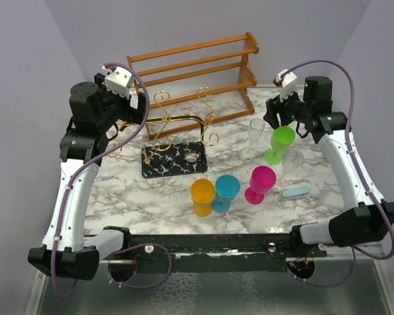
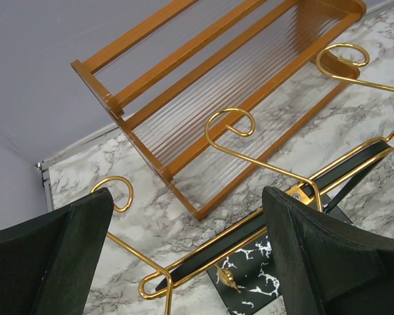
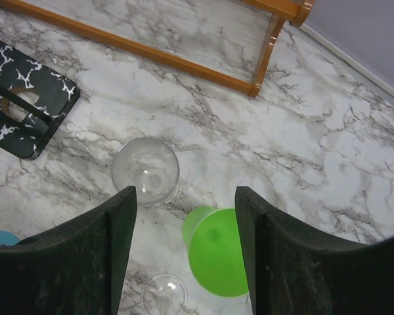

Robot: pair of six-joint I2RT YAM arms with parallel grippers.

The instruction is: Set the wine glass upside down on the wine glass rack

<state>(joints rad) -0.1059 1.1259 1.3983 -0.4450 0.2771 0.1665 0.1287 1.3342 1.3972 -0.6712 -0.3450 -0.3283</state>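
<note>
A green wine glass (image 1: 281, 142) stands upright on the marble table at the right. My right gripper (image 1: 280, 122) hangs just above it. In the right wrist view the green wine glass (image 3: 218, 252) appears between the fingers of that gripper (image 3: 184, 200), close to the right finger, with a gap at the left one. The jaws are partly open above it. The wine glass rack (image 1: 182, 122), gold wire with scroll arms on a black veined base (image 1: 174, 161), stands left of centre. My left gripper (image 1: 140, 105) is open above the rack's left arm (image 2: 184, 259), holding nothing.
An orange-brown wooden shelf (image 1: 197, 75) stands at the back. Two clear glasses (image 3: 146, 169) (image 3: 164, 295) stand beside the green one. A pink wine glass (image 1: 259, 184), a blue cup (image 1: 226, 191), an orange cup (image 1: 202, 196) and a small pale-blue object (image 1: 295, 191) sit nearer the front.
</note>
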